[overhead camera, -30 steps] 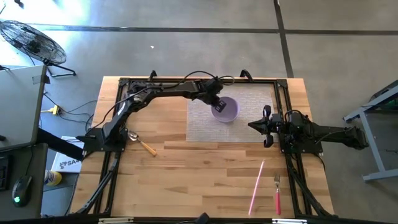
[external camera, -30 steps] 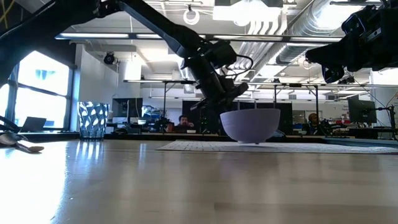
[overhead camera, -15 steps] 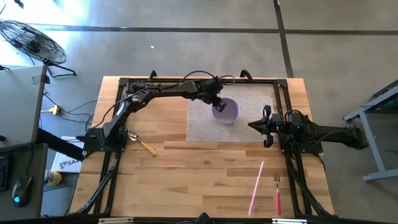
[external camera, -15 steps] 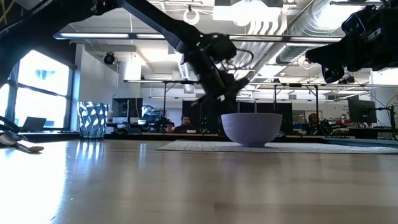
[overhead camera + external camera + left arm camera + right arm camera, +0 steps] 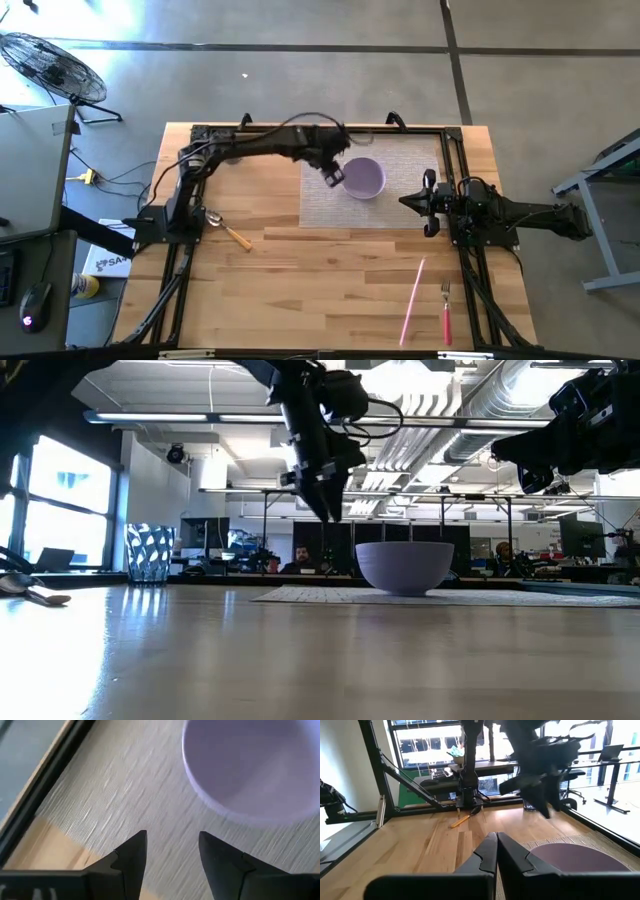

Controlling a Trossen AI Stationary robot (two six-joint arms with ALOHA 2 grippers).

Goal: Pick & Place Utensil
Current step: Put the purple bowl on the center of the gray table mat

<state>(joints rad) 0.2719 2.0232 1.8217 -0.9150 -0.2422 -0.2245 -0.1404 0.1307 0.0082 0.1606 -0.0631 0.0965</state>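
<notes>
The utensils lie spread over the light wooden table (image 5: 300,280): a metal spoon with a wooden handle (image 5: 228,230) sits near the left arm's base, on the table's left side, showing as a dark low shape at the far left edge in the low view (image 5: 30,592) and as a pale stick by the black frame in the right wrist view (image 5: 462,820); a fork with a pink handle (image 5: 446,312) lies near the front right corner, its tines pointing toward the back of the table, and just beside it on the left a thin pink straw-like stick (image 5: 413,300) lies at a slant, apart from the fork. No gripper touches any of them. A lavender round bowl (image 5: 364,178) stands upright on a grey woven placemat (image 5: 400,200) at the back centre of the table, well apart from all three utensils; it reads as pale and empty in the left wrist view (image 5: 250,765) and rests on the mat in the low view (image 5: 404,565). The left gripper (image 5: 335,175) hangs above the mat just beside the bowl's left rim, raised clear of it in the low view (image 5: 325,510), its two dark fingers (image 5: 131,857) spread with nothing between them. The right gripper (image 5: 429,203) waits at the mat's right edge, its fingers (image 5: 487,852) pressed together and holding nothing
</notes>
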